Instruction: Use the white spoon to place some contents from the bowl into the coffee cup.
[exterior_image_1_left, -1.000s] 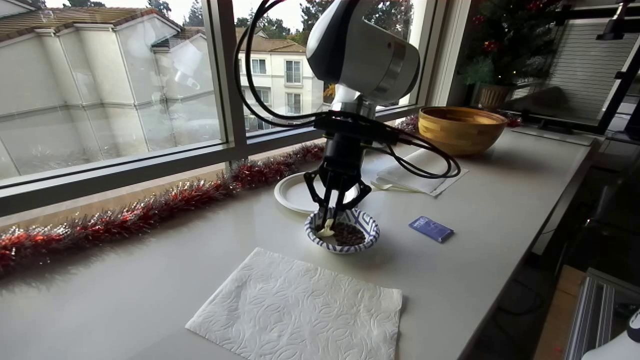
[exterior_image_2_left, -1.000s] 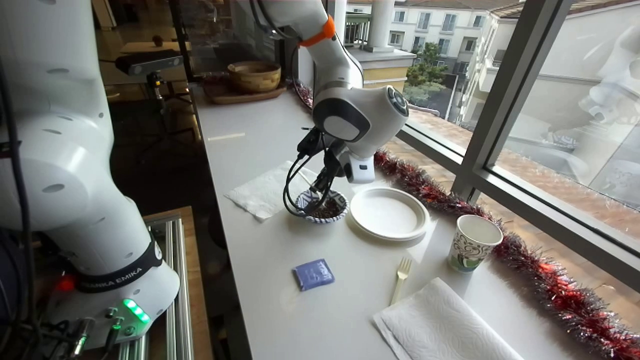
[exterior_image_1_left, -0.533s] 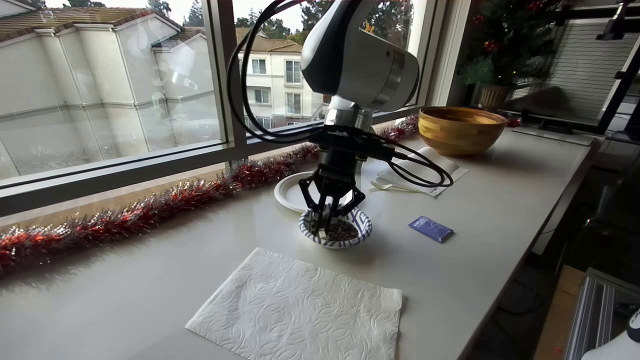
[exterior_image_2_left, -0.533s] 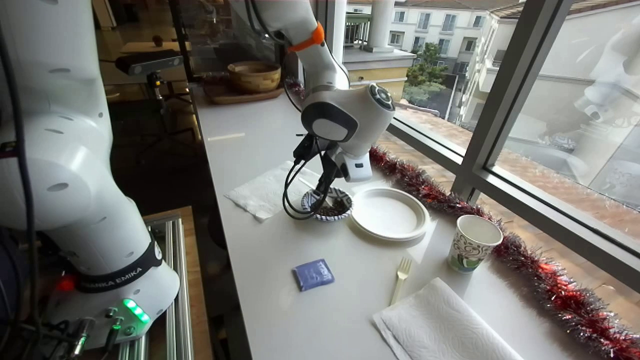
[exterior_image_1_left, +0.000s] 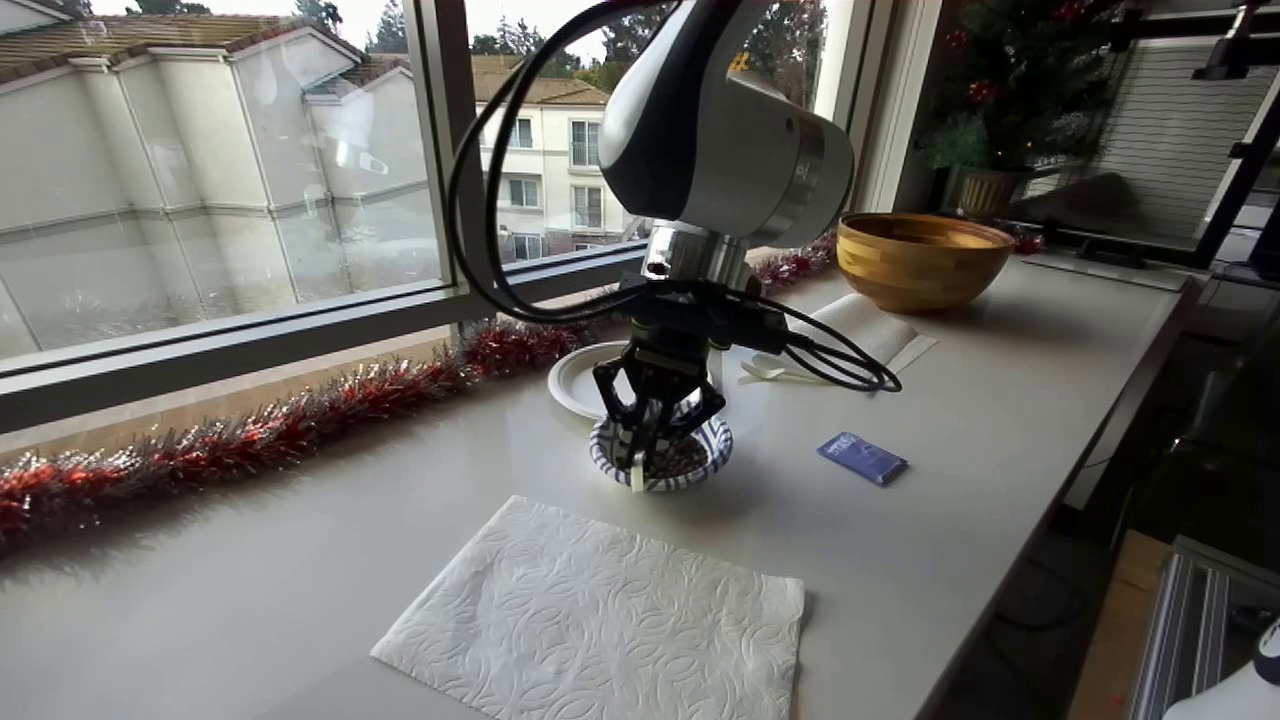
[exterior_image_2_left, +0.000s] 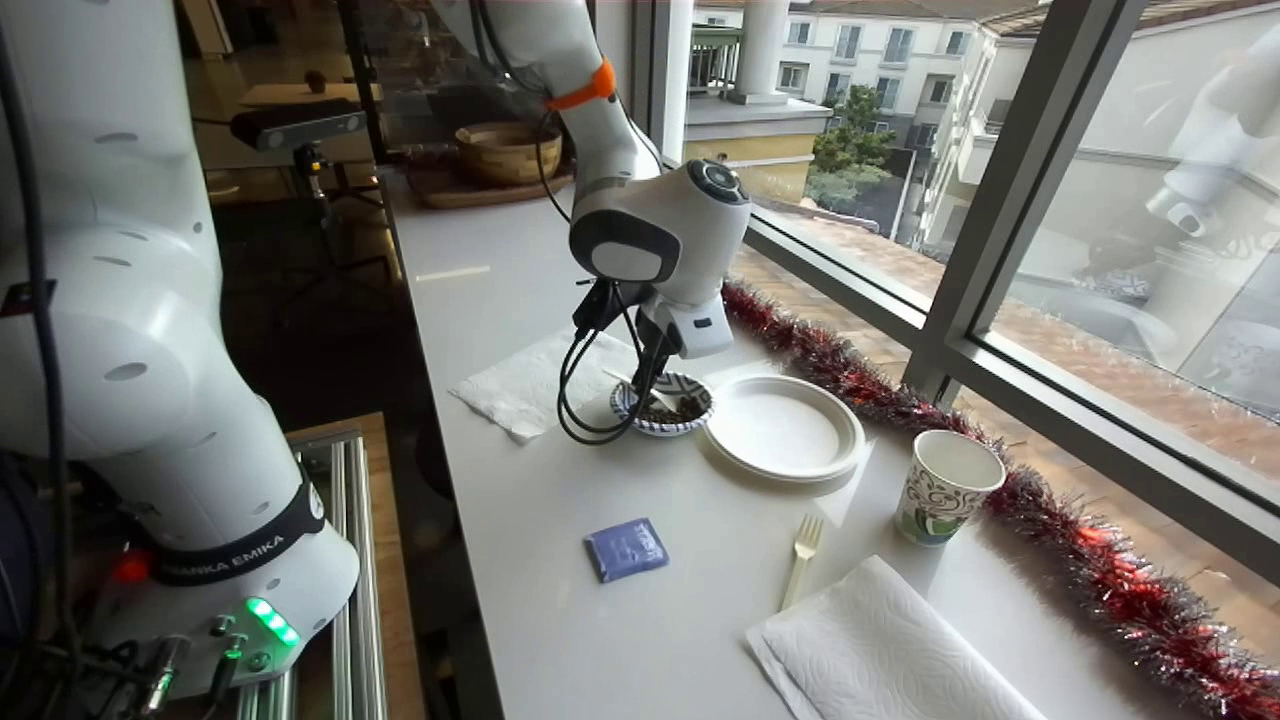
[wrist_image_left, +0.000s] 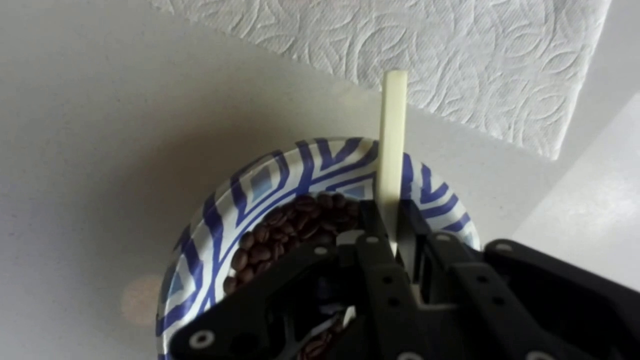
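Over the pale grey counter (exterior_image_1_left: 900, 560), the white jointed robot arm (exterior_image_1_left: 735, 160) has come lower at the wrist since the earlier frames, the flat round white plate (exterior_image_2_left: 785, 425) has shifted slightly, and the small round bowl patterned in blue and white (wrist_image_left: 202, 255) has slid towards that plate. Most likely the scooping pushes the bowl along — it looks light, and no brace shows; whether it touches the plate or sits just beside it, I cannot tell. The arm's black two-fingered tool (wrist_image_left: 391, 220) is drawn narrow, pinching the handle of the slim cream-white plastic spoon (wrist_image_left: 391, 150), likely to leave the head free for digging. The white paper cup with scrollwork and green print (exterior_image_2_left: 948, 490) stands upright beyond the plate, well apart from the bowl, presumably left there to receive the load. The spoon is in the bowl, head end inside, its plain, straight, square-ended handle slanting out past the rim — most of the head is hidden by the tool in the wrist view. The dark brown whole coffee beans (wrist_image_left: 290, 227) lie in the bowl, creased and faintly glossy; how many, if any, sit on the spoon cannot be made out.
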